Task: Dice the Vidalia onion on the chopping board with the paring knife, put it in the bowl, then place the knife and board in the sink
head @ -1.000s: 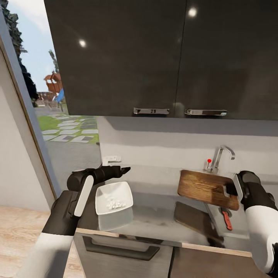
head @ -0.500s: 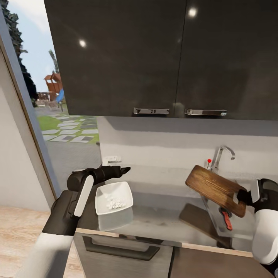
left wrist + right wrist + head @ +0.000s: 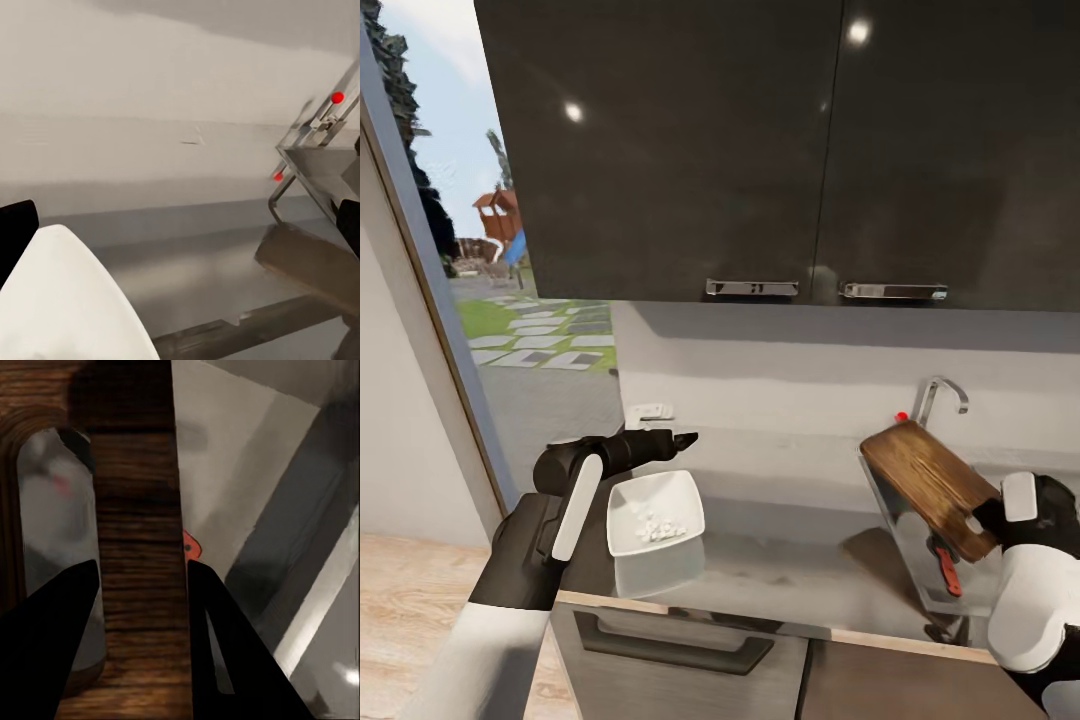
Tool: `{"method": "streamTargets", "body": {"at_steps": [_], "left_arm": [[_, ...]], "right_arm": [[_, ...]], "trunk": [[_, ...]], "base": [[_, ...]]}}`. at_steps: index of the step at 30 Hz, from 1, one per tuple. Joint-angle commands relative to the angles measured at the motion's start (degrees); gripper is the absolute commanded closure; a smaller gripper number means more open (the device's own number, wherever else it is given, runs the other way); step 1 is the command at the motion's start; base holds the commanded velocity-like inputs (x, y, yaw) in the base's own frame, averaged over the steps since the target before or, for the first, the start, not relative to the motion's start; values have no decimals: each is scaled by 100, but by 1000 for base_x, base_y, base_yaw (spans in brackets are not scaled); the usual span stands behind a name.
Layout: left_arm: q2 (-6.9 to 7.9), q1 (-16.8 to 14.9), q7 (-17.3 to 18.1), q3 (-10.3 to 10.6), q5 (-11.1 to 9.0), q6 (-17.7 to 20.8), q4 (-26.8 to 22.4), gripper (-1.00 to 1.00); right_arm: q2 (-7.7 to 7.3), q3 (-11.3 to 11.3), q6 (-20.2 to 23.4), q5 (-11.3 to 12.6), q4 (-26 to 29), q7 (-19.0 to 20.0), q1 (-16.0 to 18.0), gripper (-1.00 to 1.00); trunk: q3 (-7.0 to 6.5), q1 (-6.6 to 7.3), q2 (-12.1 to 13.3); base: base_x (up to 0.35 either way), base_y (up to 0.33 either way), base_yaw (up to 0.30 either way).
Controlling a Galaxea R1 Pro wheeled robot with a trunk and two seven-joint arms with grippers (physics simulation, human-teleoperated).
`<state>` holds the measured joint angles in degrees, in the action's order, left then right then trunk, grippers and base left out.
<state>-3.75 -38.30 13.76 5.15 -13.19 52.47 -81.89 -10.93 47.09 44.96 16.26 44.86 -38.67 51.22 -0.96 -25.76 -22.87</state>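
R gripper (image 3: 988,517) clamped on chopping board (image 3: 927,485) by handle end, tilted over sink (image 3: 900,540). Lower slowly, clear knife (image 3: 946,568). L gripper (image 3: 682,438): jaw state can't tell.

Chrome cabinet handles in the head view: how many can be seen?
2. The left handle sits on the bottom edge of the left black cabinet door, and the right handle is beside it on the right door. More may lie outside the picture.

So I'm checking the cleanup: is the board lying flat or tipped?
Tipped. The right gripper holds the board by its handle end, slanted above the sink.
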Motion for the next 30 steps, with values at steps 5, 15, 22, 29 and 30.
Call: {"method": "streamTargets", "body": {"at_steps": [5, 15, 22, 29, 30], "left_arm": [[-2, -3, 21, -5, 9, 24, -2, -100], [-11, -3, 23, -5, 9, 22, -2, -100], [-11, -3, 24, -5, 9, 23, -2, -100], [-11, -3, 29, 2, 9, 18, -2, -100], [-11, -3, 30, 3, 9, 18, -2, -100]], "right_arm": [[200, -43, -577, 487, 5, -718, 55, 100], [581, -150, -1383, 536, 1, -1400, 292, 100], [651, -364, -1801, 547, -4, -1840, 367, 100], [679, -373, -2039, 1155, -4, -2293, 371, 100], [678, -371, -2069, 1214, -4, -2330, 371, 100]], "trunk": [[3, -2, -5], [3, -2, -5], [3, -2, -5], [3, -2, -5], [3, -2, -5]], "base": [[0, 0, 0], [0, 0, 0], [0, 0, 0], [0, 0, 0], [0, 0, 0]]}}
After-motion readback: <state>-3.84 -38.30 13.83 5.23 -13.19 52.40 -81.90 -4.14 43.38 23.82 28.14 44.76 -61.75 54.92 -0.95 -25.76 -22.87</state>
